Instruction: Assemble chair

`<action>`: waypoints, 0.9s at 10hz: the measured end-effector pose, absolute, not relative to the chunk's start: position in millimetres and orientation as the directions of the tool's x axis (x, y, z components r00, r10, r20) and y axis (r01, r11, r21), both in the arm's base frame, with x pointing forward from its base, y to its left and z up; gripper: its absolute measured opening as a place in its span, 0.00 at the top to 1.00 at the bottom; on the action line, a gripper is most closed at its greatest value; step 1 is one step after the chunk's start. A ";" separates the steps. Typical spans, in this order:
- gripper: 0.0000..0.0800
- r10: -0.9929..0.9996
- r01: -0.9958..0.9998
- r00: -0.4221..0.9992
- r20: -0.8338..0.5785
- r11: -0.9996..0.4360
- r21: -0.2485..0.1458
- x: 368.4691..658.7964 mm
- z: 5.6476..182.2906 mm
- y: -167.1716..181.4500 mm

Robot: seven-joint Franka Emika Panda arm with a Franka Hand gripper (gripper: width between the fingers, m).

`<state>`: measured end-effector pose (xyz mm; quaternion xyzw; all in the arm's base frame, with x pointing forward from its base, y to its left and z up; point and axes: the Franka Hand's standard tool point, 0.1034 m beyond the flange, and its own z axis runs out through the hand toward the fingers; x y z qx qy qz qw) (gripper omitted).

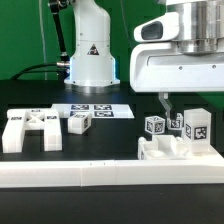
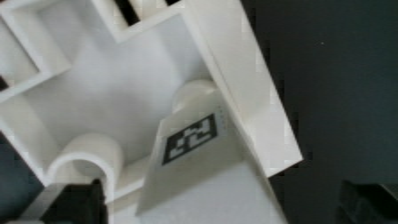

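Note:
In the exterior view my gripper (image 1: 171, 112) hangs low at the exterior view's right, over a white chair assembly (image 1: 180, 148) with a tagged block (image 1: 155, 125) (image 1: 197, 126) standing on it. Its dark fingers (image 1: 163, 102) straddle a tagged white chair leg (image 1: 177, 122). In the wrist view this leg (image 2: 191, 138) runs between the jaws of my gripper (image 2: 214, 212), with a white panel (image 2: 107, 90) close behind it. At the exterior view's left lie another white chair part (image 1: 30, 130) and a small tagged cube (image 1: 80, 122).
The marker board (image 1: 95, 110) lies at the back middle, in front of the robot base (image 1: 90, 55). The long white border frame (image 1: 100, 176) runs along the front edge. Dark table shows between the left parts and the right assembly.

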<state>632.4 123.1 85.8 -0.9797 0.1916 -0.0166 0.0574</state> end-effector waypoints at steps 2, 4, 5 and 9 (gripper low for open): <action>0.19 -0.215 -0.210 0.976 0.031 -0.971 -0.114 632.3 85.8 123.4; 0.19 -0.086 -0.081 0.995 0.046 -0.991 -0.109 632.3 85.8 123.3; 0.35 -0.085 -0.079 0.995 0.046 -0.991 -0.109 632.4 85.8 123.0; 0.64 -0.111 -0.105 0.993 0.043 -0.988 -0.110 632.4 85.7 122.6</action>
